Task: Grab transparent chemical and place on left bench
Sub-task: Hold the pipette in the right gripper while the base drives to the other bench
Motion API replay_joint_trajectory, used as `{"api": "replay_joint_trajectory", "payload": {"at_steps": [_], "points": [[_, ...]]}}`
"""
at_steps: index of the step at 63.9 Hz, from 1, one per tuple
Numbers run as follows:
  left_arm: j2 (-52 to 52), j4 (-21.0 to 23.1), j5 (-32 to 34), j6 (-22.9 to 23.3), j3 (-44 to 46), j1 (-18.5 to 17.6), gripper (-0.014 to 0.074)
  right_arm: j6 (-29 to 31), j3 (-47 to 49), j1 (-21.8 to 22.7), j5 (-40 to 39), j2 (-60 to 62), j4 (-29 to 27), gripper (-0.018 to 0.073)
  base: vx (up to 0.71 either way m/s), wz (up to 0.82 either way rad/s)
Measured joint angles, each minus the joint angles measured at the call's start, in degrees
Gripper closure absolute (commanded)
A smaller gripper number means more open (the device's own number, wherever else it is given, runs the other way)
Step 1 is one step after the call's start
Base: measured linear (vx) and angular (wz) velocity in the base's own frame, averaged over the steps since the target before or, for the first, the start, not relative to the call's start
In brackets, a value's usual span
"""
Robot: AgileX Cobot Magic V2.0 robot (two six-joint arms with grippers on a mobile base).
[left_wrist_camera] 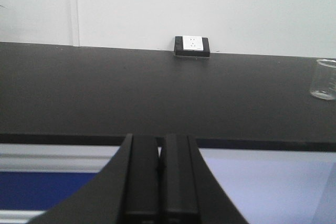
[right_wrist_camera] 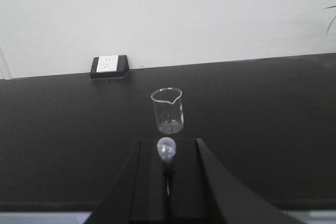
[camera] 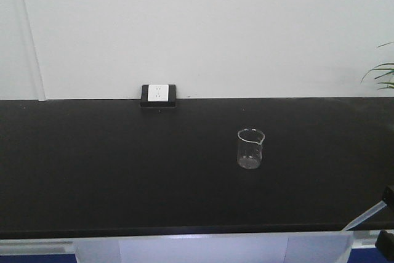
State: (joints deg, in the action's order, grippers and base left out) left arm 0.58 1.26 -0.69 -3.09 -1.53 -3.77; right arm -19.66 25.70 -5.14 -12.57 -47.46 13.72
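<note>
Left gripper (left_wrist_camera: 159,148): fingers pressed together with nothing between them, held level and pointing at the far wall. It sits short of the black countertop (left_wrist_camera: 105,93), over the pale strip and blue cupboard front (left_wrist_camera: 37,190) below the near edge.

Right gripper (right_wrist_camera: 169,161): also level and pointing at the far wall, pinching the transparent chemical (right_wrist_camera: 167,150). The rounded bulb stands out at the fingertips and the stem runs back along the seam between the fingers. In the front view this gripper is cut off by the lower right corner of the frame. Only the pipette's tapered tip (camera: 366,218) shows clearly there, slanting down to the left across the near edge of the counter, clear of the surface.

Mid counter: one clear glass beaker (right_wrist_camera: 167,110), upright, spout to the near right, directly ahead of the right gripper and apart from the bulb.

Far edge: a white wall socket (camera: 158,93) in a black surround, against the plain white wall (camera: 246,29), left of the beaker. Green plant leaves (camera: 380,73) enter at far right.

Any print on the beaker or socket is too small to read
</note>
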Motion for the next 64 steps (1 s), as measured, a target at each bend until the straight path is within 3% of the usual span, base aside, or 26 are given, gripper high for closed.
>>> {"api": "replay_joint_trajectory", "payload": {"at_steps": [64], "points": [[0.00,0.00,0.00,0.00,0.00,0.00,0.0600,0.00,0.00,0.00,0.00,0.00,0.00,0.0567,-0.39,0.07]]}}
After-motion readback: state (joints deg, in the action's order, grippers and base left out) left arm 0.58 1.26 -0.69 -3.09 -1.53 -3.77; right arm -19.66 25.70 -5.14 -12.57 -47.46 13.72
